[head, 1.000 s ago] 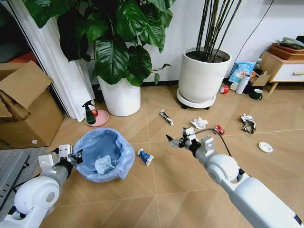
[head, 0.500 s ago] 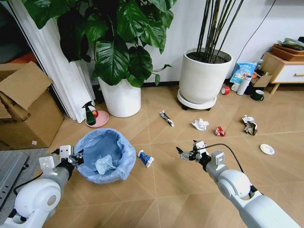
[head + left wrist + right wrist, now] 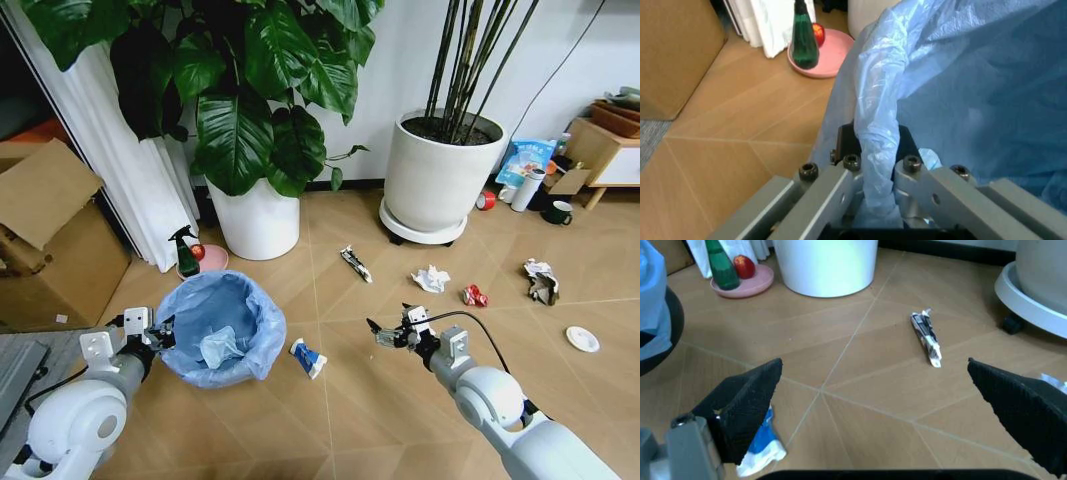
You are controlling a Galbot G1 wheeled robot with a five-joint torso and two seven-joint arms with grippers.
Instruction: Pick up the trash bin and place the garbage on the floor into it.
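While clamped on the trash bin [image 3: 222,327] rim at lower left, left end effector [image 3: 160,331]; right end effector [image 3: 385,333] spread open at lower centre, above floor [image 3: 350,400], beside blue-white wrapper [image 3: 308,357].

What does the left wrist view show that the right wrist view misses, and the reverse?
Left wrist only: the left hand shut on the trash bin's blue-bagged rim, and a cardboard box. Right wrist only: the open right hand above the floor, a twisted wrapper and a blue-white wrapper. Both: the green spray bottle, pink dish and white plant pot.
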